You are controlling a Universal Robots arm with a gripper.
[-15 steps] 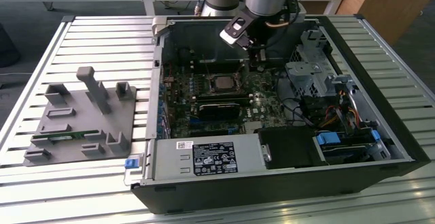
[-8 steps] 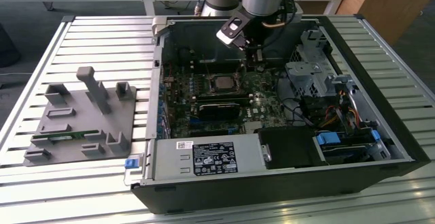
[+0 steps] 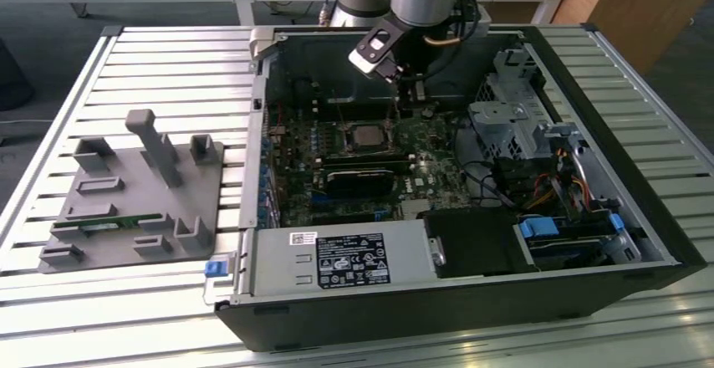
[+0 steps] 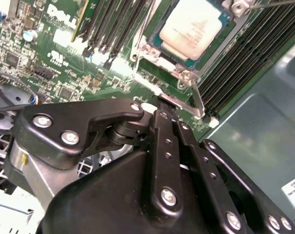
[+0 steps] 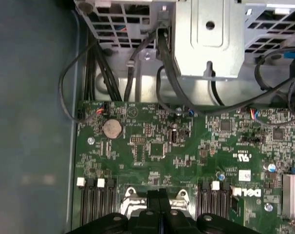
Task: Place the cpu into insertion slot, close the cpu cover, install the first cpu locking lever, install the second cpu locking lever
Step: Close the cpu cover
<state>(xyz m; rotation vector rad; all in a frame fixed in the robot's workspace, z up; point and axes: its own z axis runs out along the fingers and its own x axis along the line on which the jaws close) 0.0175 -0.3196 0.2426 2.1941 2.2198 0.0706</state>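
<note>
1. The gripper [image 3: 410,92] hangs inside the open computer case [image 3: 624,176], over the green circuit board [image 3: 296,176]. The case occupies the table [image 3: 167,58] toward the edge on the exterior view's right.
2. In both wrist views the gripper [image 4: 164,103] [image 5: 159,194] has its black fingers [image 5: 155,196] brought together. Whether anything is pinched between the tips cannot be determined.
3. The cpu [image 4: 193,27] [image 3: 363,137] lies flat in the insertion slot [image 4: 157,51], silver top facing up. The slot sits between two banks of long black memory slots [image 4: 245,53].
4. The fingertips stand at the slot's metal rim, just beside a silver lever strip [image 4: 198,100] that angles away from the rim's corner.
5. A grey fixture plate [image 3: 112,217] rests near the table edge on the exterior view's left, close beside the case.
</note>
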